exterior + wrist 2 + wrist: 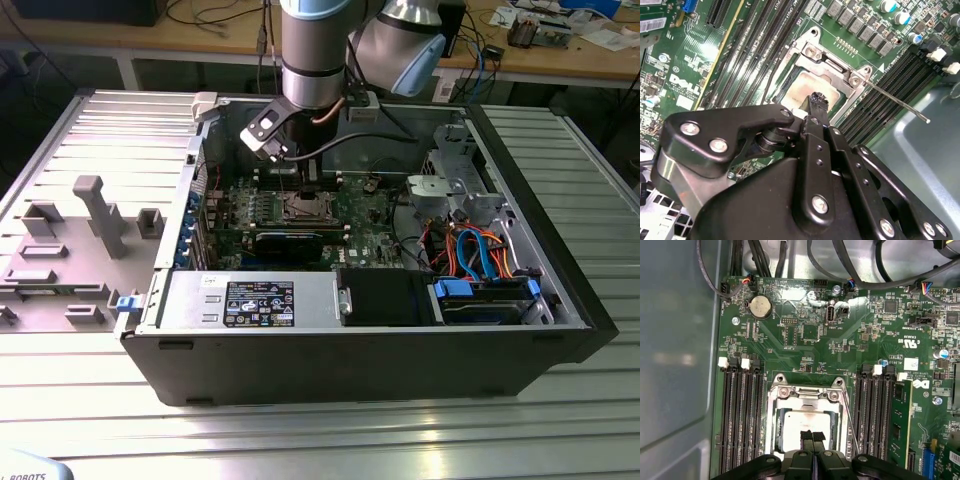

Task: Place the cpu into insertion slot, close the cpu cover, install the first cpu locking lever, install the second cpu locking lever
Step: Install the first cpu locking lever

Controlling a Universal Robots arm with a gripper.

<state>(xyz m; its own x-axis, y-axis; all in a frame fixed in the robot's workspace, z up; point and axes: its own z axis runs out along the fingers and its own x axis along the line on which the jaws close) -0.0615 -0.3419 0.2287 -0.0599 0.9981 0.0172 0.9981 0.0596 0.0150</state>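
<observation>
Broadly, a ribbed metal bench (400,430) carries an open computer case (350,350) lying on its side, with a grey tray of holders (60,250) beside it on the exterior view's left. The robot arm (315,50) reaches down into the case over the green circuit board (805,340). Banks of long memory slots (740,415) run on both sides of the insertion slot (305,210).

The hand (812,436) hangs right over that slot, its two black fingers pressed together with nothing pinched between them; whether the tips touch the metal below, I cannot tell.

The cpu cover (772,415) lies flat over the slot, and the cpu (800,420) sits inside it, its dull silver top showing through the cover's window. In the second wrist view, a thin wire lever (900,102) sticks out from the slot's corner, slanting away over the memory slots.
</observation>
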